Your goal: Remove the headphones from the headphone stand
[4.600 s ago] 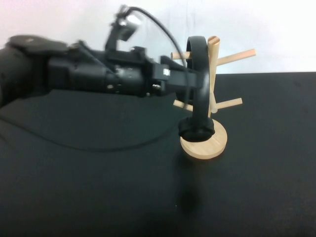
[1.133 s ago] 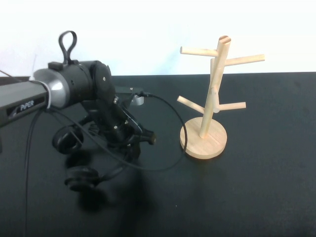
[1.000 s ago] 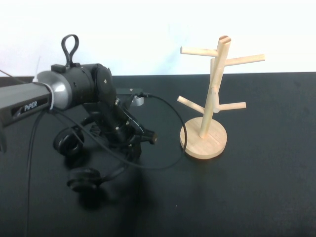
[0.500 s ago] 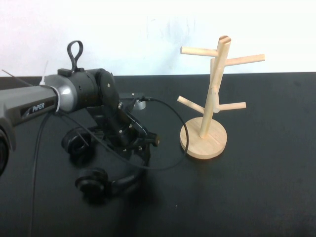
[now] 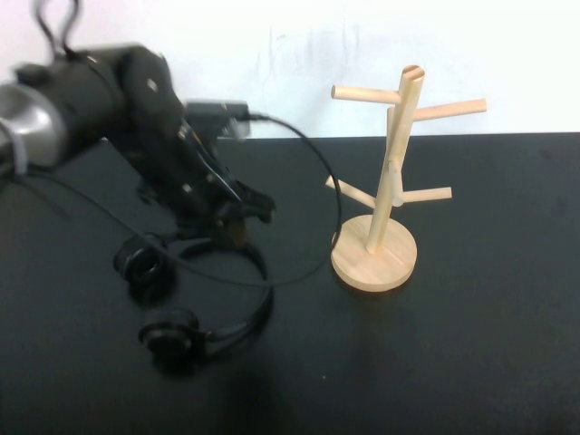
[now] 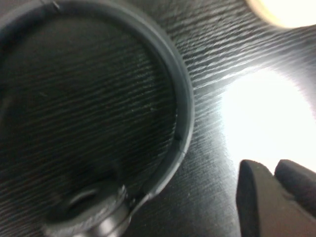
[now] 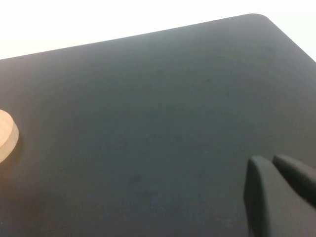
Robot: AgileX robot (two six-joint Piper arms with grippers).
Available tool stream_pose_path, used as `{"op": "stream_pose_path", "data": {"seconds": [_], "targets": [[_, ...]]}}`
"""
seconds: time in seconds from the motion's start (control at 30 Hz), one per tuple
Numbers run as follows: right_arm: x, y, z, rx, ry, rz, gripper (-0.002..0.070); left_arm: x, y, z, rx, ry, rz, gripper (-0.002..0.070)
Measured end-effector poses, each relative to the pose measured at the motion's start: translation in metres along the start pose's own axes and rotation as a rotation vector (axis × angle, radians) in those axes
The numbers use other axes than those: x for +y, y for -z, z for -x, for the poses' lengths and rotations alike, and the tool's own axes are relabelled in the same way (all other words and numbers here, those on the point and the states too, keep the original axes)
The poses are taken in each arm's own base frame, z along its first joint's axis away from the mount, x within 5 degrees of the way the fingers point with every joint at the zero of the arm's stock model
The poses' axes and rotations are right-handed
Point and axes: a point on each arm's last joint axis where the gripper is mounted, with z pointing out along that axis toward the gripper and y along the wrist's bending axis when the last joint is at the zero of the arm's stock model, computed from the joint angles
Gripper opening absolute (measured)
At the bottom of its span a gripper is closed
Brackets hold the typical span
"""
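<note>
The black headphones lie flat on the black table, left of the wooden headphone stand, whose pegs are bare. My left gripper hangs just above and behind the headband, shut and empty, apart from it. In the left wrist view the headband curves down to one ear cup, with the left gripper beside them. My right gripper is shut and empty over bare table on the right; the stand's base shows at that view's edge. The right gripper is out of the high view.
The left arm's black cable loops between the arm and the stand. The black table runs to a white back wall. The table's far right corner shows in the right wrist view.
The headphones came off the stand and now lie on the table. In the last half second the left arm rose and pulled back from them; they stayed put.
</note>
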Motion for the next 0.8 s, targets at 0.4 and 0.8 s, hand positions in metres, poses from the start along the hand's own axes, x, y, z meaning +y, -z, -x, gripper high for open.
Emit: {"op": "stream_pose_path", "data": {"seconds": [0.4,0.8], "targets": [[0.000,0.000,0.000,0.000,0.000,0.000,-0.0006,-0.018,0.126,-0.117,-0.501,-0.041,0.048,-0.0001],[0.000,0.000,0.000,0.000,0.000,0.000,-0.0006,-0.014,0.137,-0.259,-0.840,-0.125,0.136,-0.0002]]}}
